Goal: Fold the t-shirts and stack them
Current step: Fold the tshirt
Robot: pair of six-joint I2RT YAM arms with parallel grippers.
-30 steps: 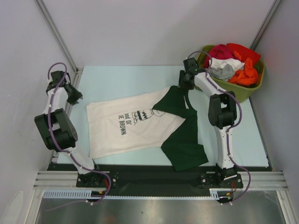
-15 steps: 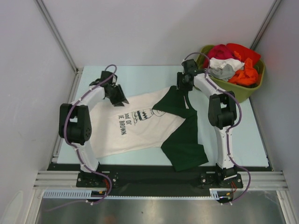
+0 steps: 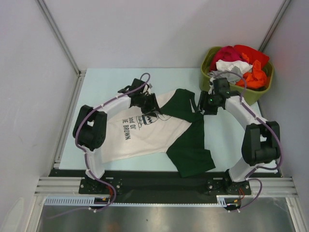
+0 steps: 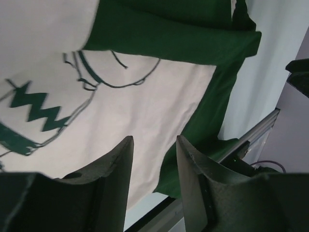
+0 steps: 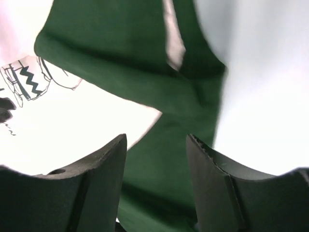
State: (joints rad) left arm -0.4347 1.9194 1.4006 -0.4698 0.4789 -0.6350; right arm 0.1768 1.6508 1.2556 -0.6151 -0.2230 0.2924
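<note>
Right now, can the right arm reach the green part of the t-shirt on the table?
Probably yes: the right gripper hovers open over the green part of the t-shirt, with nothing in between.

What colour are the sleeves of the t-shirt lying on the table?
Dark green, on a cream-white t-shirt. The top external view shows them best.

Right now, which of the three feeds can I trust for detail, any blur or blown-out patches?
Top external: sharp, evenly lit, only soft shadows beside the t-shirt. Left wrist: the print is blurred at the left; the left pincer is a dark shape with little detail. Right wrist: cream cloth is blown out white, green edges are smeared, the table washed out.
</note>
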